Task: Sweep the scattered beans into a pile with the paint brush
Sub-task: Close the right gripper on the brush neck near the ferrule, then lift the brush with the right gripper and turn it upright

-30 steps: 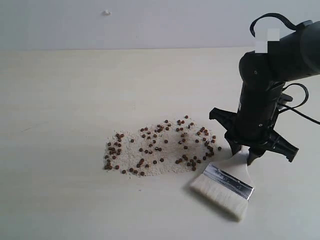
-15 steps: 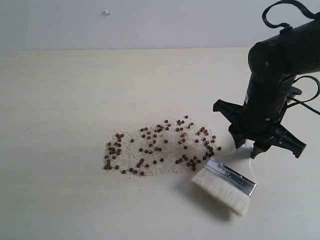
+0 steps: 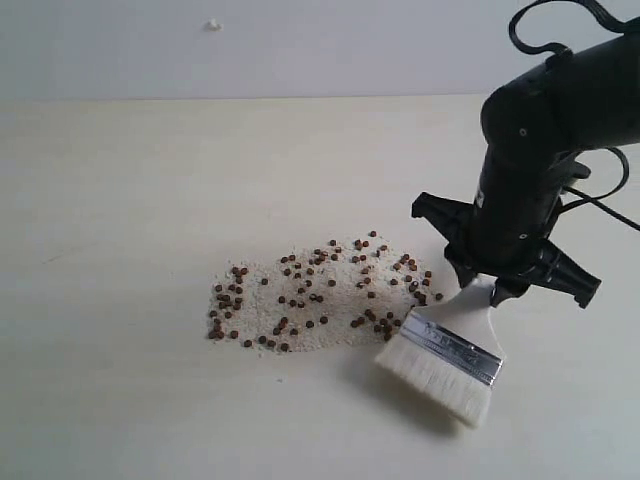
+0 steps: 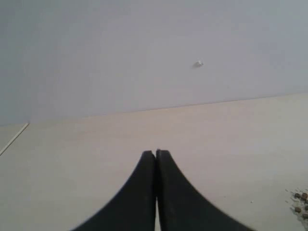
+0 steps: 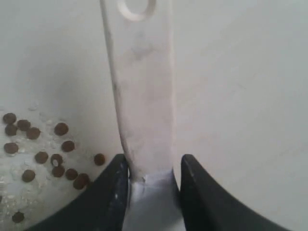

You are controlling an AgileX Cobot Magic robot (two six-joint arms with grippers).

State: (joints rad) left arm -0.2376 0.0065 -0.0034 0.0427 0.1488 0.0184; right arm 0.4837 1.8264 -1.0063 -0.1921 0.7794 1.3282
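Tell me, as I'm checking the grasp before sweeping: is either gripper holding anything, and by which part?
The right gripper holds the paint brush by its handle, near the ferrule. The left gripper is shut, holding nothing.

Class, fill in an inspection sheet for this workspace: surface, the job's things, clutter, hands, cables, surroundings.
Surface: pale, smooth table.
Job's things: beans scattered among pale grains, not yet piled; paint brush at their right edge.
Clutter: nothing seen.
Hands: right hand shut on the paint brush handle; left hand shut, holding nothing.
Cables: black cable looped above the right arm.
Surroundings: plain wall with one small white mark.
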